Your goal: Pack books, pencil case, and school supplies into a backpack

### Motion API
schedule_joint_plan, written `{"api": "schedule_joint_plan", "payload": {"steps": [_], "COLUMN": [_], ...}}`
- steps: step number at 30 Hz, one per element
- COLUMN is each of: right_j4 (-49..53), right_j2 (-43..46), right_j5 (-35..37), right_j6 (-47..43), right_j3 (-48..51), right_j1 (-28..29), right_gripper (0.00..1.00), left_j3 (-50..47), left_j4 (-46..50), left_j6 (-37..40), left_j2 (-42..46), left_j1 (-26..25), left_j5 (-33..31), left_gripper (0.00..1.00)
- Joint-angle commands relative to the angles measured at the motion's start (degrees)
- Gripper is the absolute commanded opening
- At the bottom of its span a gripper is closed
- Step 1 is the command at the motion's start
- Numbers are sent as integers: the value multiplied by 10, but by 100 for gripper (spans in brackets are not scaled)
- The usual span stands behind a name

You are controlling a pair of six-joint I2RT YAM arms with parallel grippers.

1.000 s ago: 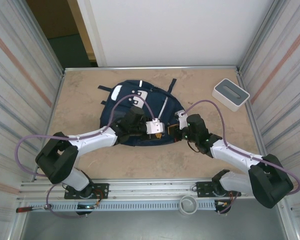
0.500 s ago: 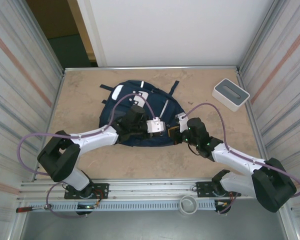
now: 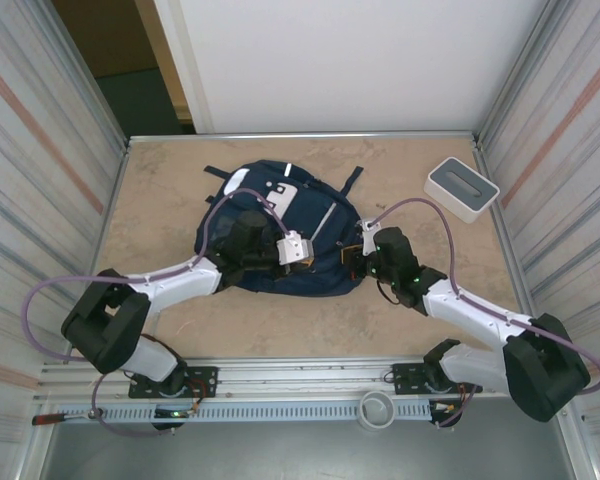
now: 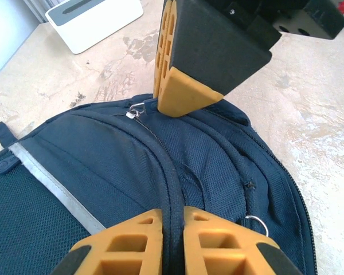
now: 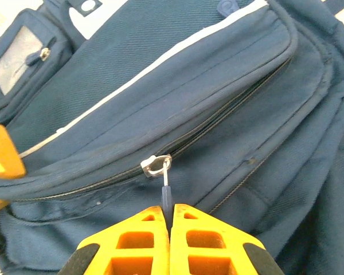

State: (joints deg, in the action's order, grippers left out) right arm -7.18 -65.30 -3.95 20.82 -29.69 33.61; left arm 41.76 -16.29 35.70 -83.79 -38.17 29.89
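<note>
The backpack (image 3: 320, 265) lay mid-table, my left gripper (image 4: 172, 215) pinching its fabric ridge, my right gripper (image 5: 171, 209) clamped on the zipper pull (image 5: 165, 192), which could have slipped free under a crooked tug.

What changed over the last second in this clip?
The left tool closed on a raised seam of the large navy-blue fabric backpack and shifted left. The right tool stayed shut on the dark zipper pull; the white box with grey top did not move.
</note>
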Motion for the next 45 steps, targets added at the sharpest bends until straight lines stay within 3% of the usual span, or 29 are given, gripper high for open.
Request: {"api": "schedule_joint_plan", "payload": {"steps": [1,7,8,12,15,20,24,34,36,40,45], "right_j4": [58,40,31,-6,-23,-34,-42,-64,-67,-61,-33], "right_j2": [-15,-40,-40,-31,-24,-15,-1,35,42,45,26], "right_j5": [118,78,67,24,1,-16,-19,-16,-15,1,39], "right_j6": [29,23,21,14,13,18,23,32,30,19,19], "right_j3": [-16,-30,-29,-17,-12,-6,1,24,32,43,43], "right_j1": [-29,-30,-29,-23,-23,-20,-14,13,15,15,3], "right_gripper": [0,0,0,0,0,0,0,0,0,0,0], "left_j3": [-23,-33,-31,-9,13,45,67,88,86,75,51], "left_j4": [-19,-40,-39,0,35,63,71,41,37,33,27], "left_j6": [-27,-29,-29,-18,-6,-4,-1,-25,-27,-27,-28], "left_j2": [35,26,24,21,21,11,-13,-66,-67,-57,-26], "left_j1": [33,37,36,14,-15,-54,-81,-89,-90,-87,-68], "left_j5": [-9,3,6,-15,-54,-102,-130,-151,-155,-159,-108], "left_gripper": [0,2,5,34,47,59,61,59,52,26,5]}}
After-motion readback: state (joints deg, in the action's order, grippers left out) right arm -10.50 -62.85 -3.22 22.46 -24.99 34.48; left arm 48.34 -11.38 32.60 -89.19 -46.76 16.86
